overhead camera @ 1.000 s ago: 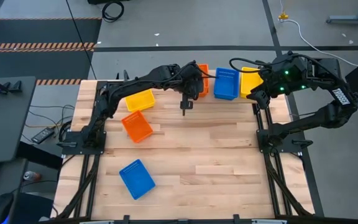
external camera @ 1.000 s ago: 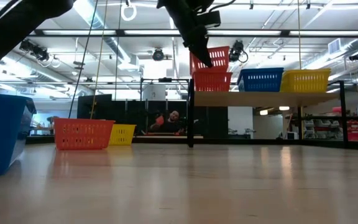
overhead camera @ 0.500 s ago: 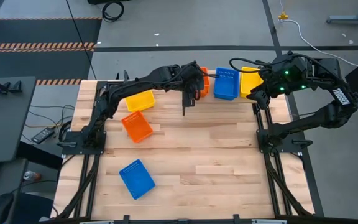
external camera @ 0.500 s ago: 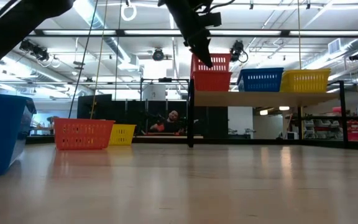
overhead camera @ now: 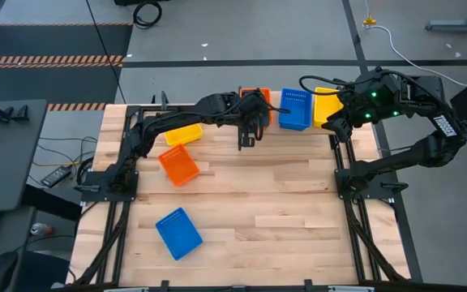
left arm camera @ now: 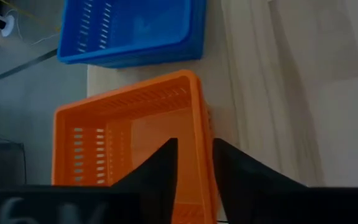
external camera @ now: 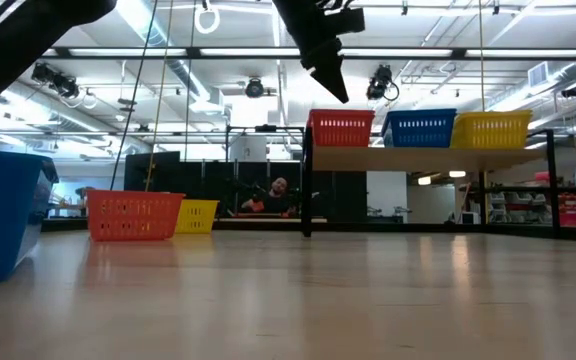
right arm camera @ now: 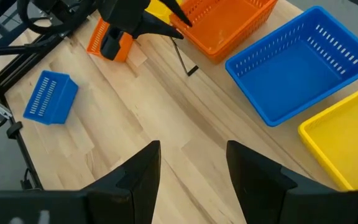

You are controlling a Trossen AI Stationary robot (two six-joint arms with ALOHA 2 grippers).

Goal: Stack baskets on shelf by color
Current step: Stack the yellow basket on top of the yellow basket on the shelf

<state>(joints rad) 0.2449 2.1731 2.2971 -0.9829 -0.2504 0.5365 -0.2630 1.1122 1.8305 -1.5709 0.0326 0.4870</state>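
Two nested orange baskets (external camera: 341, 128) sit level on the left end of the raised wooden shelf (external camera: 428, 157), with a blue basket (external camera: 420, 128) and a yellow basket (external camera: 491, 128) beside them. My left gripper (external camera: 340, 92) hangs just above the orange stack, open. In the left wrist view its fingers (left arm camera: 191, 155) stand on either side of the stack's near wall (left arm camera: 205, 124) without touching it. My right gripper (right arm camera: 191, 168) is open, hovering by the shelf's right end (overhead camera: 339, 126). Another yellow basket (overhead camera: 182, 131), orange basket (overhead camera: 178, 165) and blue basket (overhead camera: 178, 233) rest on the tabletop.
The shelf stands at the table's far edge on thin black posts (overhead camera: 241, 139). The three loose baskets lie on the left half of the table. The right half shows bare planks (overhead camera: 298, 203). A person sits in the room beyond the table (external camera: 280, 190).
The upper orange basket, tilted above the one on the shelf a second ago, has dropped level into it and nested. My left gripper has barely moved and now stands just above the basket.
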